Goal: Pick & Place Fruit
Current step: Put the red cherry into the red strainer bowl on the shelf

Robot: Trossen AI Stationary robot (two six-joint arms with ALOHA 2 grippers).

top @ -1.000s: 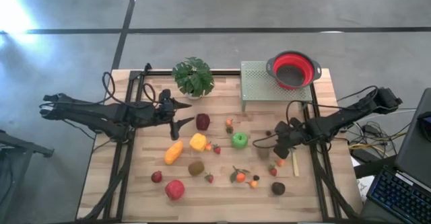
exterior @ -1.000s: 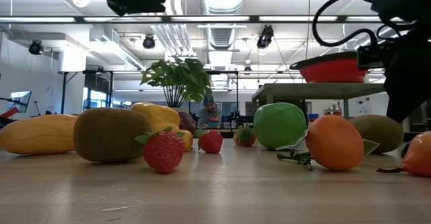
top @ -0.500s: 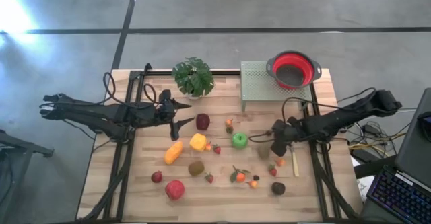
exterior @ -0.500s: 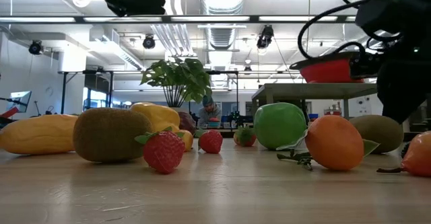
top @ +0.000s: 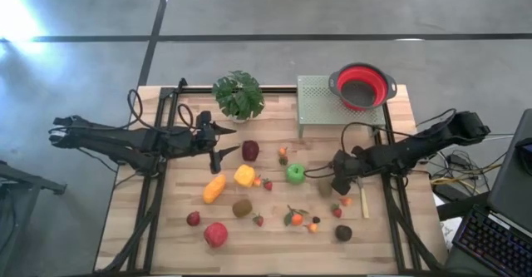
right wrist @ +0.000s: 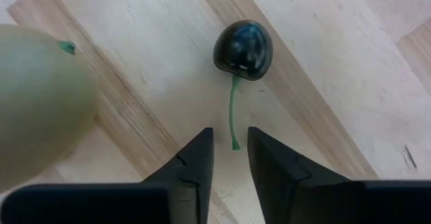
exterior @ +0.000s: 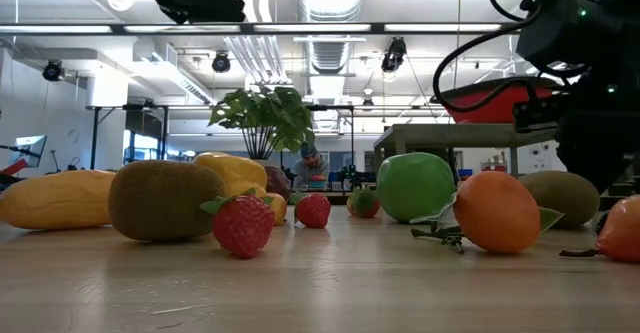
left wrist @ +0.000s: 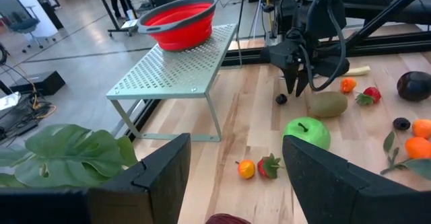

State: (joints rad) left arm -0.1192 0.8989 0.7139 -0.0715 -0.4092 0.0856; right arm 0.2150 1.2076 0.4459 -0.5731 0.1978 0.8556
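Fruit lies scattered over the wooden table [top: 166,227]. Right gripper [right wrist: 229,158] hangs above a dark glossy cherry [right wrist: 243,48], its fingers only narrowly apart; the cherry's green stem runs straight from the round body toward the gap between the fingertips, ending between them. A pale brown kiwi [right wrist: 37,103] lies just beside it. Left gripper [top: 226,142] waits with fingers spread wide beside the maroon fruit [top: 250,150], near the potted plant [top: 238,95]. Counted from above: one green apple [top: 295,173], two kiwis, several strawberries, one red colander [top: 362,86] on the mesh shelf [top: 320,111].
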